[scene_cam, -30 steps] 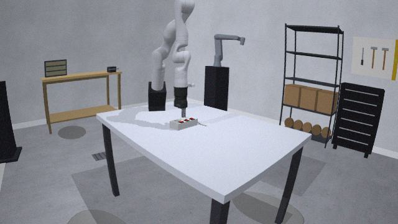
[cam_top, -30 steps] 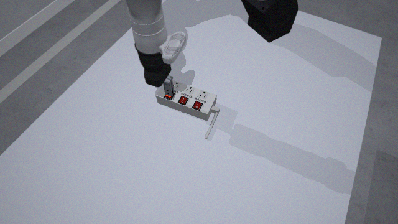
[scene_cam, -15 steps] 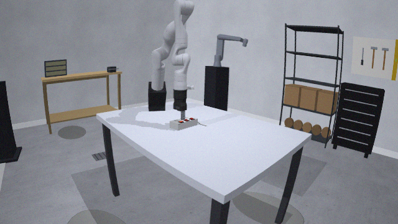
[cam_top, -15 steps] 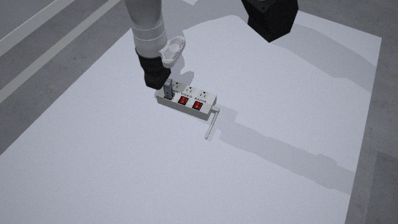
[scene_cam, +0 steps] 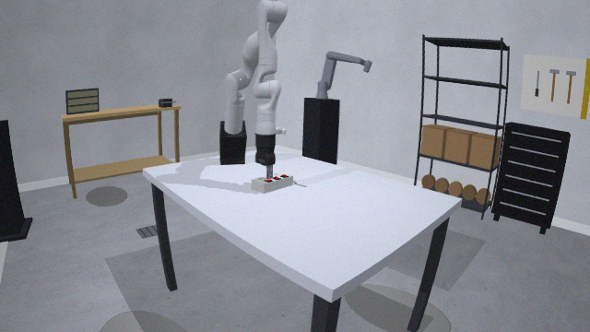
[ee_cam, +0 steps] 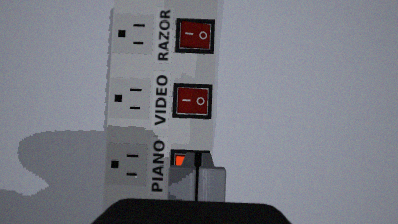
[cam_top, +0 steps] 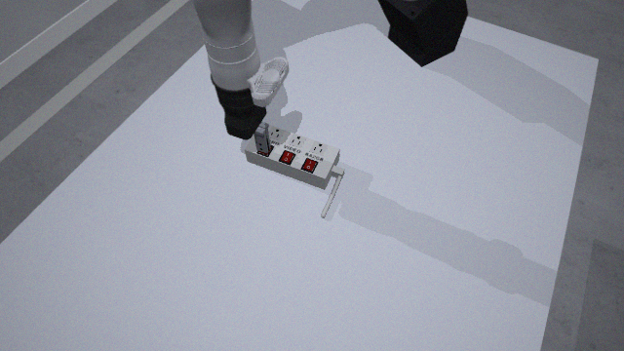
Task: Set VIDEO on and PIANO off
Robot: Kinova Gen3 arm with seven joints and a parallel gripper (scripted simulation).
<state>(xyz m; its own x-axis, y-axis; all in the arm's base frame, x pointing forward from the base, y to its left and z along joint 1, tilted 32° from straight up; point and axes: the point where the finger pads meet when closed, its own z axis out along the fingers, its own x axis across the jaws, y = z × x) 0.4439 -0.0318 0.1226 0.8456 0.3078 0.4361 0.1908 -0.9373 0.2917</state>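
A white power strip (cam_top: 292, 160) lies flat on the table, the right way up; it also shows in the exterior view (scene_cam: 272, 183). It has three red rocker switches. The PIANO switch (ee_cam: 186, 159) glows bright orange at its visible left part. My shut gripper (ee_cam: 197, 183) stands on it and hides most of it. The gripper also shows in the top view (cam_top: 263, 146). The VIDEO switch (ee_cam: 192, 101) and the RAZOR switch (ee_cam: 195, 36) are dark red and uncovered. The VIDEO switch (cam_top: 287, 157) sits in the strip's middle.
The strip's short white cord (cam_top: 331, 196) sticks out from its right end toward the front. A second arm on a black pedestal (scene_cam: 321, 129) stands behind the table. My own black base (scene_cam: 232, 148) is at the table's back edge.
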